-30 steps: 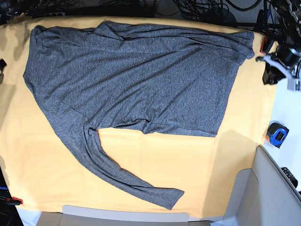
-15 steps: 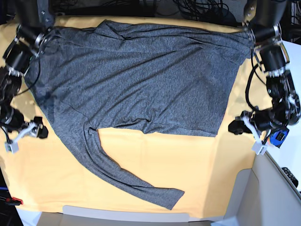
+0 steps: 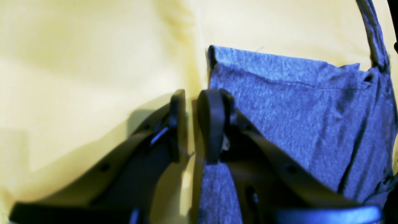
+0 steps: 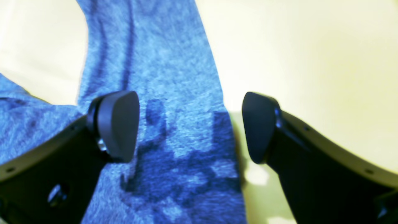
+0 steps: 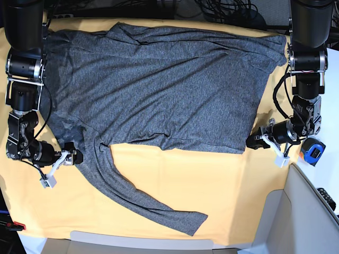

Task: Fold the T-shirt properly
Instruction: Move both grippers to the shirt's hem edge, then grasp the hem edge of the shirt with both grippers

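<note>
Black left claw: jaws narrow, nearly together, poised at the hem corner of the T-shirt, no fabric visibly between them. Right claw: jaws wide, straddling the edge of the sleeve, gripping nothing. Shirt lies spread flat on the yellow-orange cloth over the desk, one long sleeve angled toward the near edge.

The T-shirt is thin, matt, heathered grey knit; the table cloth is smooth matt yellow-orange fabric.
</note>
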